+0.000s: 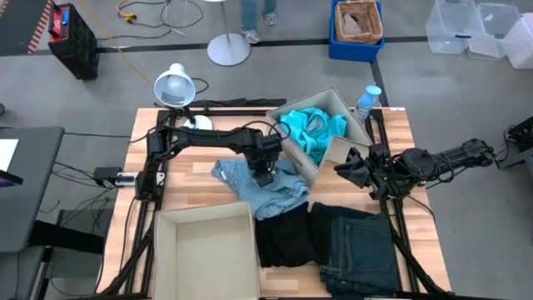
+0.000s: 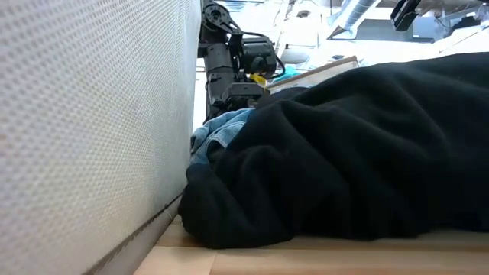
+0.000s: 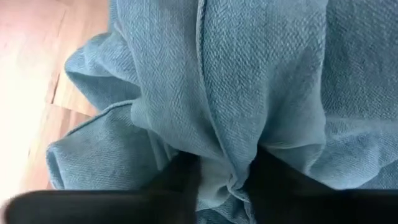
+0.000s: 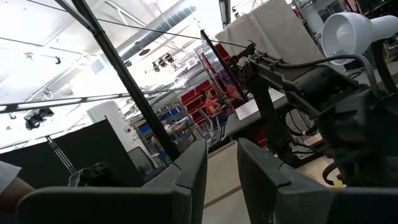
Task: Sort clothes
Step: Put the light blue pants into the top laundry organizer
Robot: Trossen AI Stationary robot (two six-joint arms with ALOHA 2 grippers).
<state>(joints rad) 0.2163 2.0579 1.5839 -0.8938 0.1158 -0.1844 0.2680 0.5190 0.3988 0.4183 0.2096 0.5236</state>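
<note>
Denim piece (image 1: 265,187) pinched by left gripper (image 1: 265,175) mid-table

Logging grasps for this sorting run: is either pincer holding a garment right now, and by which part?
The left pincer pinches a bunched fold of the light blue denim piece. The right pincer holds nothing.

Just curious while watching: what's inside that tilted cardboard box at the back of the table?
The tilted box holds the turquoise top, bunched up. Anything beneath it is covered, so I can't tell.

The light blue denim piece (image 3: 249,81) is matt twill-woven cloth; the black garment (image 2: 359,153) soft fleecy cloth; the table (image 1: 141,137) smooth wood.
</note>
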